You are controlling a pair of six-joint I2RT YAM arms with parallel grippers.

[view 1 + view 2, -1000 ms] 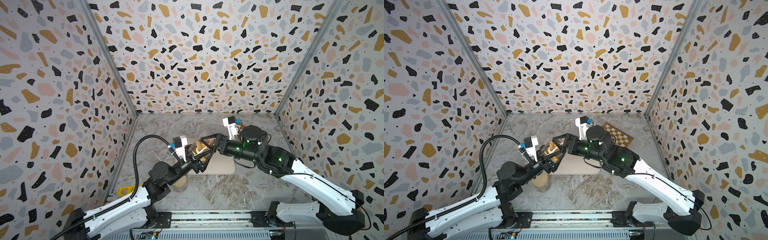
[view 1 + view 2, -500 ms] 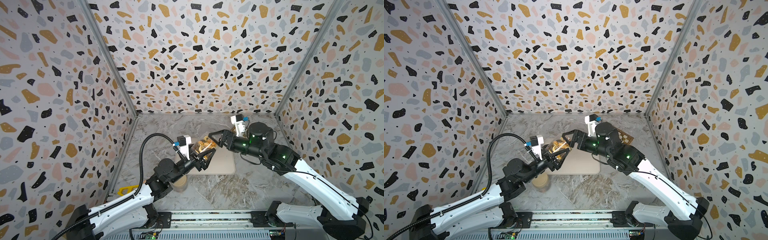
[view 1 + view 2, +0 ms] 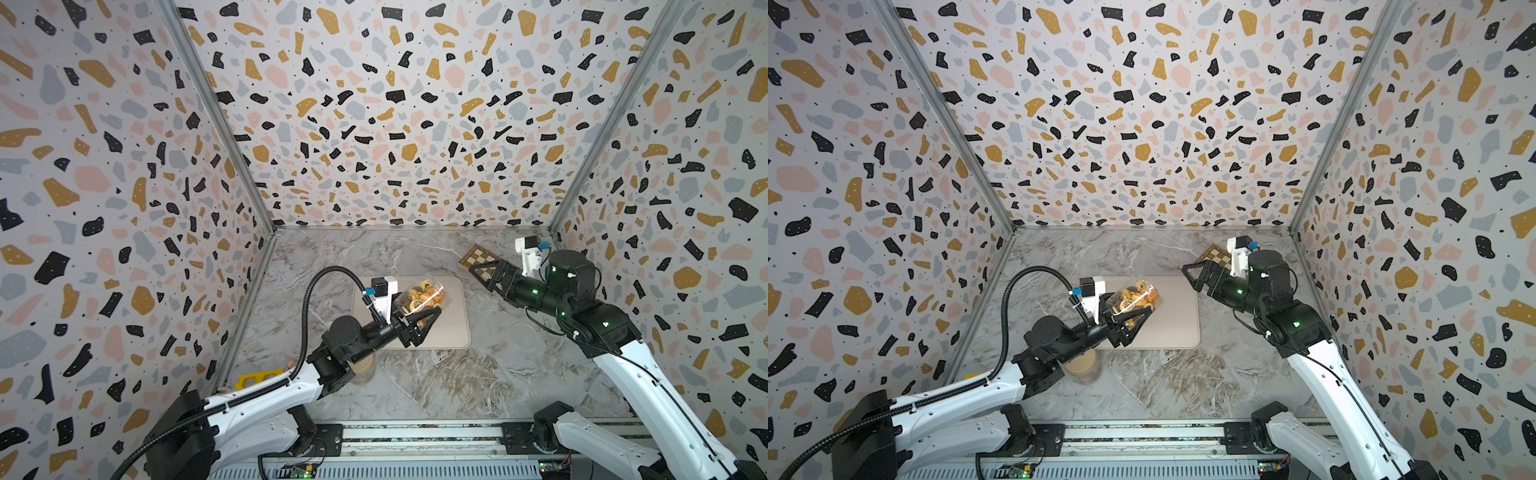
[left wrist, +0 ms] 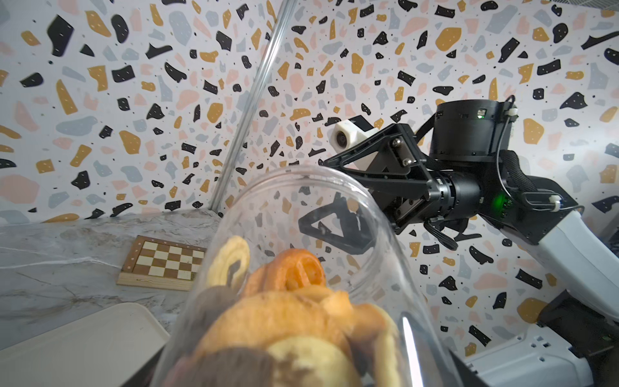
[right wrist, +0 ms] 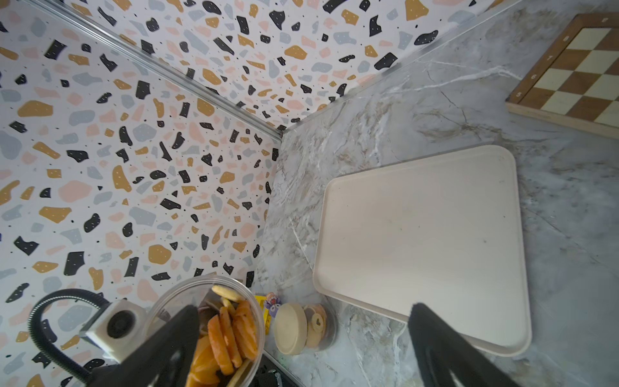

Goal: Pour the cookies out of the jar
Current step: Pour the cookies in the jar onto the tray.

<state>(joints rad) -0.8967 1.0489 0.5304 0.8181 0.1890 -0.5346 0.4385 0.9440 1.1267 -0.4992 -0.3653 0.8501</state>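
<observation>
A clear jar (image 3: 419, 297) (image 3: 1133, 299) half full of golden and dark cookies (image 4: 284, 315) hangs tilted above the beige tray (image 3: 457, 332) (image 3: 1183, 328). Its mouth is open and points toward the right arm. My left gripper (image 3: 417, 318) (image 3: 1128, 323) is shut on the jar's lower body. My right gripper (image 3: 478, 276) (image 3: 1187, 277) stands open and empty to the right of the tray, apart from the jar. The right wrist view looks into the jar's mouth (image 5: 204, 328), where the cookies (image 5: 231, 331) lie inside, with the open right gripper (image 5: 303, 307) spread wide.
A wooden chessboard (image 3: 478, 257) (image 5: 579, 77) lies at the back right, under the right gripper. A second jar with a beige lid (image 3: 361, 368) (image 5: 303, 328) lies beside the left arm, next to a yellow object (image 3: 257, 379). A faint clear disc (image 3: 524, 334) rests right of the tray.
My right gripper, which was already open at the jar's mouth, has opened a little more and drawn back to the right. The left gripper has carried the jar a little right, over the tray.
</observation>
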